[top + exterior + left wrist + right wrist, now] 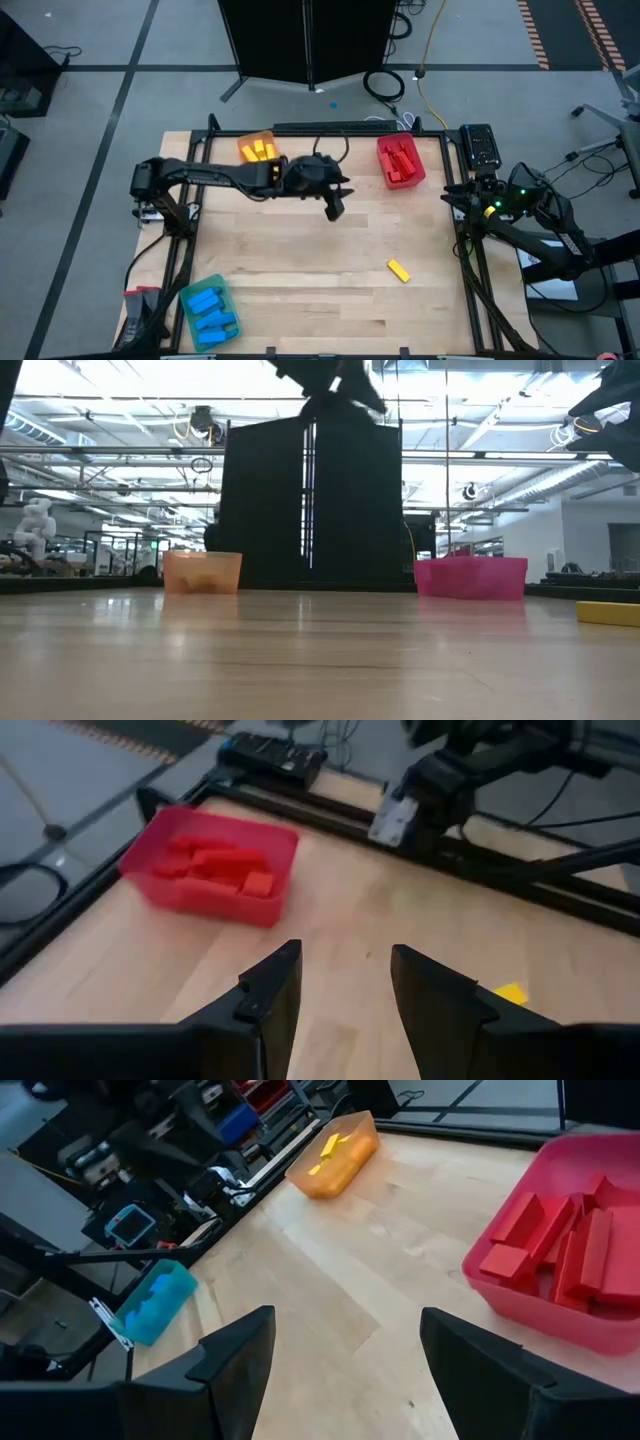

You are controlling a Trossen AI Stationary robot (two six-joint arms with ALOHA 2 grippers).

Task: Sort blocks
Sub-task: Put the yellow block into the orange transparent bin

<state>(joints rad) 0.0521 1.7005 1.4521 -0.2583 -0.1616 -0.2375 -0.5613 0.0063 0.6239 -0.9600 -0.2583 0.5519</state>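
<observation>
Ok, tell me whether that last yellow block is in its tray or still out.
Out. The yellow block lies alone on the bare table, far from the orange tray holding the other yellow blocks.

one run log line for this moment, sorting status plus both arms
loose: one yellow block on table | left gripper: open, empty, above table centre | right gripper: open, empty, at right edge | trays: filled

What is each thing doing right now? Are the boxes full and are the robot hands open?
Red tray: holds red blocks.
Orange tray: holds yellow blocks.
Blue tray: holds blue blocks.
Loose yellow block: lying alone on the table.
Left gripper: open, empty, above the table.
Right gripper: open, empty, at the table's right edge.
</observation>
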